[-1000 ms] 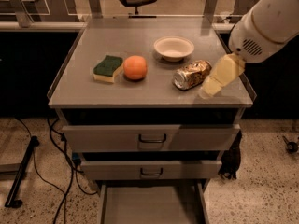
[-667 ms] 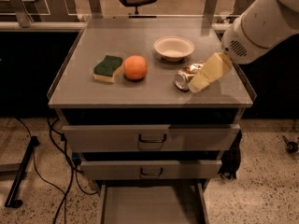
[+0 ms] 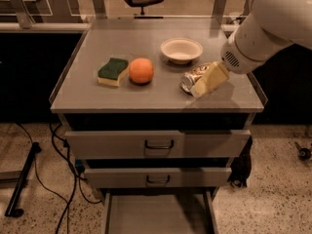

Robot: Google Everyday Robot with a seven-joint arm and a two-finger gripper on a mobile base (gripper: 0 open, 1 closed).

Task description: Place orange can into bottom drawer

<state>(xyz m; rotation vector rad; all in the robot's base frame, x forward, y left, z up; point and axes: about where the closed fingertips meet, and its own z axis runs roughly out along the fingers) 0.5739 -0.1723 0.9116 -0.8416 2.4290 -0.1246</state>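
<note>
The orange can (image 3: 190,78) lies on its side at the front right part of the worktop (image 3: 122,38), just in front of the white bowl (image 3: 181,49) and well to the right of the orange fruit (image 3: 141,70) and the green sponge (image 3: 113,71). Its silver end looks toward the front left, so the long axis seems to run diagonally, from front left to back right.

The claw (image 3: 207,80) reaches in from the right side, slanting down from the big white arm (image 3: 263,28), and its pale tip lies across the right side of the can, touching it or very near to it. Whether the claw is open, closed or already gripping the can, I cannot tell, because one part hides the other.

The important relation is this: the can is directly to the left of the claw and almost under it, and its long axis is nearly in line with the claw's own slant — not across it. I judge that a firm grip is needed first, on the curved sides.

The bottom drawer (image 3: 156,213) stands pulled out below, under the two upper drawers (image 3: 158,144) — the can is not yet inside it.
</note>
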